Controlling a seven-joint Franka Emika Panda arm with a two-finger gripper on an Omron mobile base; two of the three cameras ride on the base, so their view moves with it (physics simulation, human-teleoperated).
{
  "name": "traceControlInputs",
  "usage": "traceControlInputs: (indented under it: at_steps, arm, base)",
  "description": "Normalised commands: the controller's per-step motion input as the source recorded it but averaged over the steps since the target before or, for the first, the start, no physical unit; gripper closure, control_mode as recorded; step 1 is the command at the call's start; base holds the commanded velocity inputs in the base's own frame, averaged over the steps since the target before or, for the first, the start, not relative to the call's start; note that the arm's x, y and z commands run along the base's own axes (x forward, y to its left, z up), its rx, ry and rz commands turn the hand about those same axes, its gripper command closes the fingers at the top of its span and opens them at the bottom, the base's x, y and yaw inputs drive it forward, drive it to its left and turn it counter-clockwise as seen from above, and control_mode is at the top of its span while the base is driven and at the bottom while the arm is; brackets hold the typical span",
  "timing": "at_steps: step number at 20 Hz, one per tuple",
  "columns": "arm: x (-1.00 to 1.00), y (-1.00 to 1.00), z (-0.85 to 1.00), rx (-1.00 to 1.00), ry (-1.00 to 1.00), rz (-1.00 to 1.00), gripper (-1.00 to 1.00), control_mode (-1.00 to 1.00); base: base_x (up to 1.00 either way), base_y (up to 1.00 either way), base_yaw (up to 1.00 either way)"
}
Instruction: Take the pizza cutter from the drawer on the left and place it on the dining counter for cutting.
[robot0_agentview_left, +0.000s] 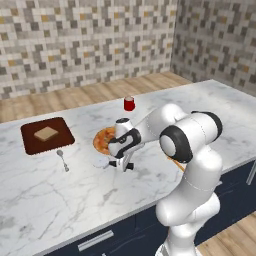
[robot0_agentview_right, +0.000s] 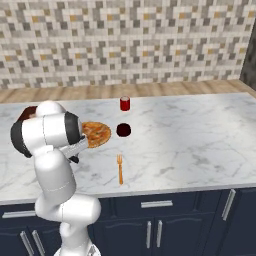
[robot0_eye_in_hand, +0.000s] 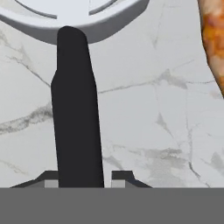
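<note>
The pizza cutter (robot0_eye_in_hand: 76, 105) hangs low over the dining counter (robot0_agentview_left: 45, 200), just beside the pizza (robot0_agentview_left: 102, 140), its black handle clamped between the jaws of the gripper (robot0_agentview_left: 121, 164). Whether the wheel touches the marble is hard to tell. Lower gently, keep clear of the spoon (robot0_agentview_left: 62, 159), then release.

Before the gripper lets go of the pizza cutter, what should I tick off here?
1. Gripper shut on the pizza cutter handle: ok.
2. Cutter above the dining counter: ok.
3. Wheel resting on the marble: cannot tell.
4. Cutter apart from the pizza: ok, beside it.
5. Spoon out of the drop spot: ok.
6. Red cup out of the arm's path: ok.
</note>
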Motion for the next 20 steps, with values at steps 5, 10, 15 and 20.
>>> traceControlInputs:
  at_steps: [5, 10, 15, 20]
  arm:
    - [0.0, 0.16, -0.01, 0.0, -0.06, -0.04, -1.0, -1.0]
    - [-0.03, 0.07, 0.13, 0.0, -0.06, 0.0, -1.0, -1.0]
    - [-0.23, 0.03, 0.27, 0.02, -0.01, 0.0, -1.0, -1.0]
    - [-0.23, 0.0, 0.27, 0.07, 0.0, 0.0, -1.0, -1.0]
  base:
    - [0.0, 0.0, 0.0]
    - [0.0, 0.0, 0.0]
    - [0.0, 0.0, 0.0]
    - [0.0, 0.0, 0.0]
